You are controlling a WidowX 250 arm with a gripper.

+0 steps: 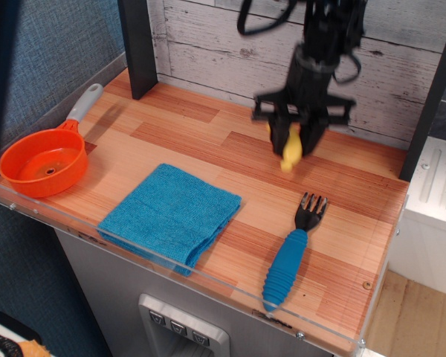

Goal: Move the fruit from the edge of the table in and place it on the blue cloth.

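My gripper point(293, 143) is shut on the fruit, a small yellow toy banana point(290, 149), and holds it lifted above the wood-plank table point(208, 149), near the back right. The banana hangs down between the black fingers, its lower tip showing. The blue cloth point(171, 214), a folded teal towel, lies flat near the table's front edge, left and forward of the gripper. Nothing lies on the cloth.
An orange pan point(43, 162) with a grey handle sits at the front left corner. A blue-handled fork point(291, 253) lies at the front right. A dark post point(137, 44) stands at the back left. A clear acrylic rim point(208, 279) runs along the front edge.
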